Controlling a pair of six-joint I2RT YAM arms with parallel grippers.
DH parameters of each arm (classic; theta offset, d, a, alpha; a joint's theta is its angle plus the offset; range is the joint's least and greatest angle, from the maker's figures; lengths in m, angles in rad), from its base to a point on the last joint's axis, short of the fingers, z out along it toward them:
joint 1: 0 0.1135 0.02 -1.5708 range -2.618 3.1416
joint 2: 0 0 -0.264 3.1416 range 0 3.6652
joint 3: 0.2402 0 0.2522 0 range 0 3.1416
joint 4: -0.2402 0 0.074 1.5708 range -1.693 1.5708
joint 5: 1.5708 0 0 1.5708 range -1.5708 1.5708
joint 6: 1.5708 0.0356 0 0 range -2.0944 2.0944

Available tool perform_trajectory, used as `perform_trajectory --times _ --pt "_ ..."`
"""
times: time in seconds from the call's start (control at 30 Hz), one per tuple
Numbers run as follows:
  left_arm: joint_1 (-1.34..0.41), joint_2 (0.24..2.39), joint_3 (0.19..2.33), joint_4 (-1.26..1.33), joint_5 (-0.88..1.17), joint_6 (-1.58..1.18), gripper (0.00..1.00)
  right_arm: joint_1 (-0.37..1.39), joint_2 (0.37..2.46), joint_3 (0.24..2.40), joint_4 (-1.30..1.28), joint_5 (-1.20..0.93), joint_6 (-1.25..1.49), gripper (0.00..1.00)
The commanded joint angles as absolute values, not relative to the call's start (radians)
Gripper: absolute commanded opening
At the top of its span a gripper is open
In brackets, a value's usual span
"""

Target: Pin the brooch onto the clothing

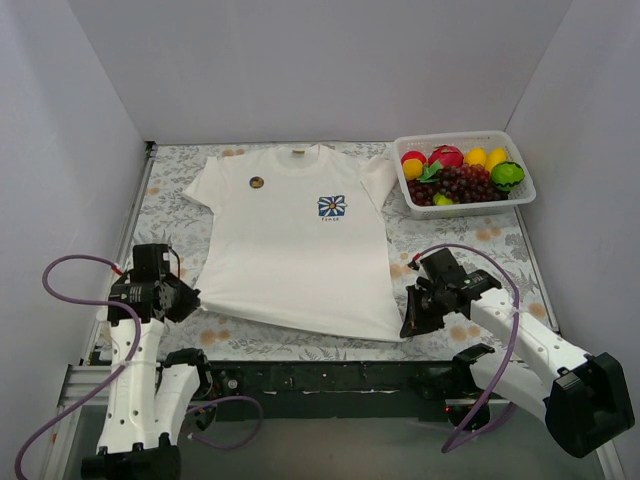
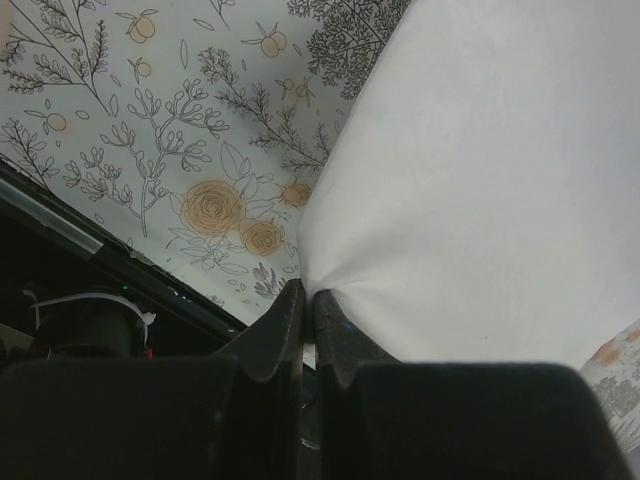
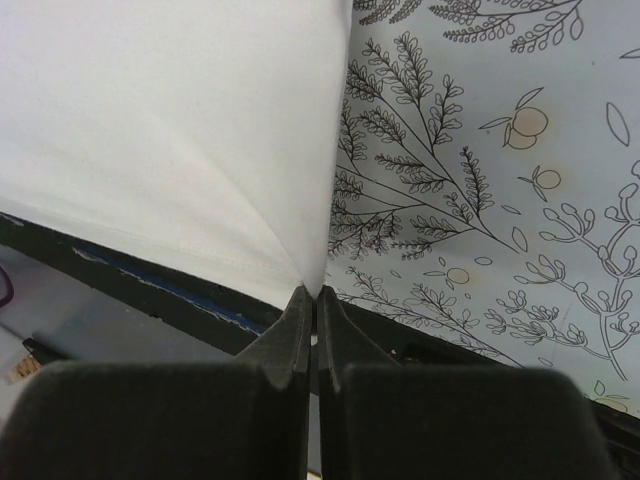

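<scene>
The white T-shirt (image 1: 300, 250) lies flat on the floral cloth, neck at the far side. The brooch (image 1: 332, 206), a small round dark badge, sits on the shirt's chest, left of centre. My left gripper (image 1: 192, 298) is shut on the shirt's near left hem corner; in the left wrist view the gripper (image 2: 305, 292) pinches the white fabric (image 2: 480, 180). My right gripper (image 1: 405, 328) is shut on the near right hem corner; in the right wrist view the gripper (image 3: 315, 292) pinches the fabric (image 3: 170, 130), which pulls into folds.
A white basket (image 1: 470, 208) of toy fruit stands at the far right. A small dark blue square with a white flower is printed on the shirt's right chest. The black table edge (image 1: 330, 375) runs just below the hem. White walls enclose three sides.
</scene>
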State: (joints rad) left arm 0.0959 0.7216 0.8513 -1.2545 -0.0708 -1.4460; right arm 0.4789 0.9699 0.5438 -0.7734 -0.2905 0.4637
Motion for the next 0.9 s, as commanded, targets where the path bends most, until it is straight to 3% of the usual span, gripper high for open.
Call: perform_trajectory --times 0.0,0.27,0.33,0.37,0.4,0.43,0.47,0.5,0.53,0.57,0.67,0.87 --pt "0.098 0.701 0.885 -1.299 -0.118 -1.456 0.00 0.494 0.971 0.575 -0.854 -0.255 0.451 0.01" --pt "0.098 0.675 0.911 -1.347 -0.126 -1.459 0.00 0.505 0.931 0.545 -0.856 -0.278 0.468 0.01" --pt "0.100 0.672 0.916 -1.350 -0.126 -1.456 0.11 0.509 0.916 0.542 -0.857 -0.291 0.465 0.01" --pt "0.100 0.669 0.916 -1.350 -0.120 -1.457 0.19 0.511 0.913 0.535 -0.857 -0.319 0.459 0.04" --pt "0.098 0.666 0.916 -1.345 -0.114 -1.456 0.39 0.512 0.911 0.534 -0.859 -0.333 0.453 0.07" --pt "0.100 0.664 0.916 -1.342 -0.106 -1.454 0.51 0.512 0.910 0.531 -0.859 -0.351 0.433 0.11" --pt "0.098 0.657 0.917 -1.338 -0.098 -1.451 0.62 0.512 0.907 0.529 -0.859 -0.379 0.428 0.32" --pt "0.098 0.655 0.922 -1.333 -0.098 -1.451 0.74 0.512 0.905 0.531 -0.859 -0.386 0.423 0.41" --pt "0.098 0.655 0.930 -1.330 -0.103 -1.453 0.97 0.512 0.893 0.534 -0.859 -0.390 0.416 0.51" --pt "0.100 0.655 0.937 -1.327 -0.106 -1.453 0.98 0.512 0.887 0.538 -0.859 -0.387 0.413 0.67" --pt "0.100 0.664 0.957 -1.293 -0.109 -1.436 0.98 0.512 0.873 0.586 -0.847 -0.356 0.410 0.85" --pt "0.100 0.709 0.928 -1.177 -0.081 -1.422 0.98 0.512 0.917 0.687 -0.766 -0.272 0.382 0.91"
